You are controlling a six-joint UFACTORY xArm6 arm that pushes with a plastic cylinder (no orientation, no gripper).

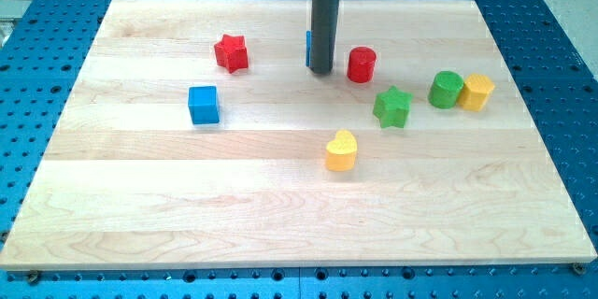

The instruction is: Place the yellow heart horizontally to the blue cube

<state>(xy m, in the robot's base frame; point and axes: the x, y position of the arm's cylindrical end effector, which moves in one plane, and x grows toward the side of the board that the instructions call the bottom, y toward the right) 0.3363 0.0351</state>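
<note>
The dark rod comes straight down from the far edge of the view, upright, and my tip (320, 70) rests on the wooden desk (280, 215) in its far middle part. There are no fingers on this arm, so nothing is held; the tip touches no block that I can tell. A blue block (307, 49) is partly hidden behind the rod on its left side, its shape unclear. The red cylinder (362, 64) stands just right of the tip, apart from it.

The yellow heart (342, 150) lies nearer than the tip and slightly right, well apart from it. The blue cube (203, 105) sits on the left part of the desk, farther than the heart, with bare wood between the two.

The red star (231, 53) is far left of the rod. The green star (392, 106) lies between the heart and the red cylinder. Near the right edge, a green cylinder (446, 89) and a yellow block (476, 92) touch. The near half of the desk is open wood.
</note>
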